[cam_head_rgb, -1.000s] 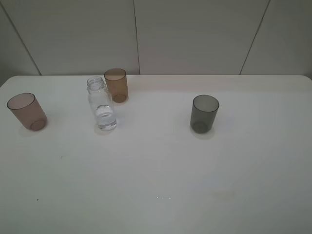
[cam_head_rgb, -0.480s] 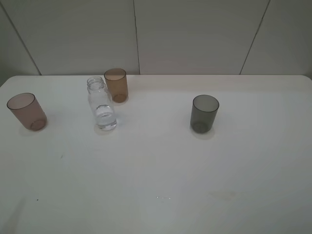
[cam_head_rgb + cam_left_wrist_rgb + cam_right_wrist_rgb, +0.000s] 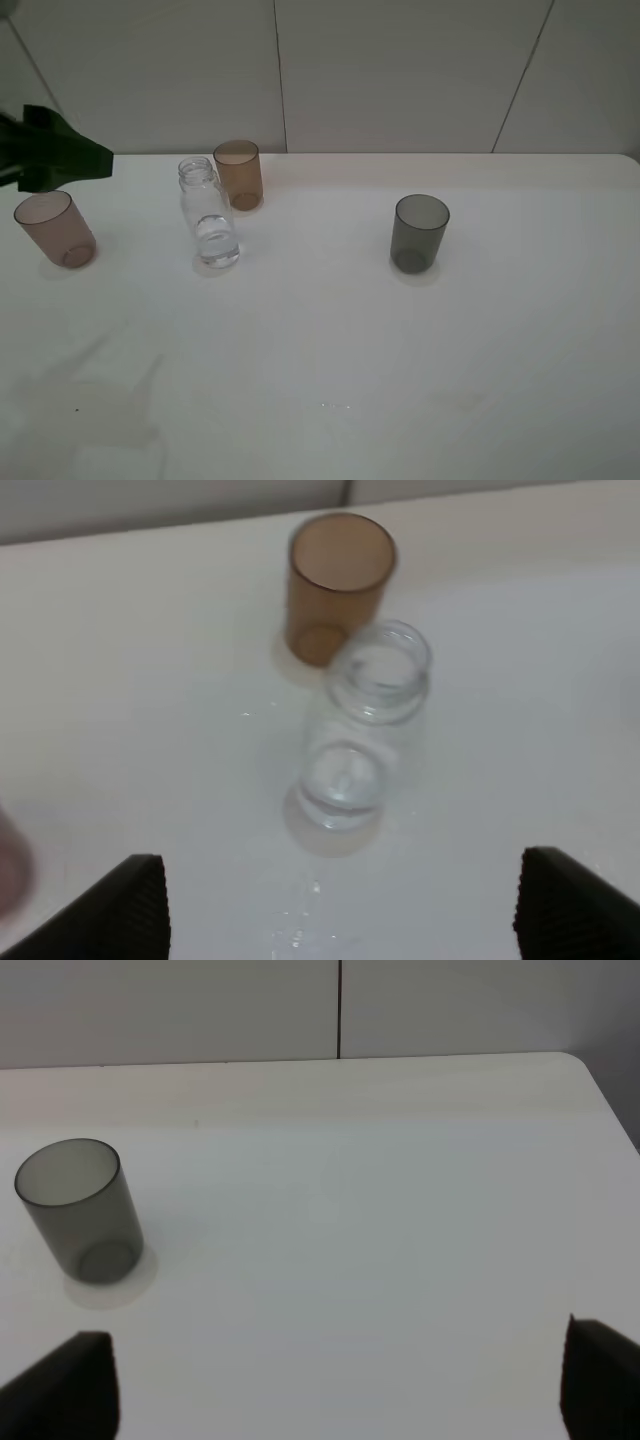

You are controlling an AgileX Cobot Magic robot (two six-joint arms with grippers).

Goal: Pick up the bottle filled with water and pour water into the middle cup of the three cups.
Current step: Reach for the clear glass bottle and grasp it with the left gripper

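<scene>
The clear bottle (image 3: 209, 214), uncapped and with water in its lower part, stands upright on the white table (image 3: 320, 340). It also shows in the left wrist view (image 3: 362, 730). The amber-brown middle cup (image 3: 239, 174) stands just behind it, close but apart, and shows in the left wrist view (image 3: 335, 585). The pinkish-mauve cup (image 3: 56, 229) stands at the left and the smoky-grey cup (image 3: 420, 233) at the right. My left gripper (image 3: 80, 160) is a blurred dark shape above the pinkish cup. In its wrist view the left gripper (image 3: 340, 880) is open and empty, short of the bottle. My right gripper (image 3: 340, 1370) is open and empty, with the grey cup (image 3: 80, 1210) ahead to one side.
A light panelled wall (image 3: 400, 70) runs behind the table's back edge. The table's rounded corner (image 3: 580, 1070) shows in the right wrist view. A few water drops (image 3: 300, 935) lie on the table in front of the bottle.
My left arm has come into the exterior view at the far left, above the pinkish cup, and its shadow now falls on the table's front left. The bottle and cups have not moved.
</scene>
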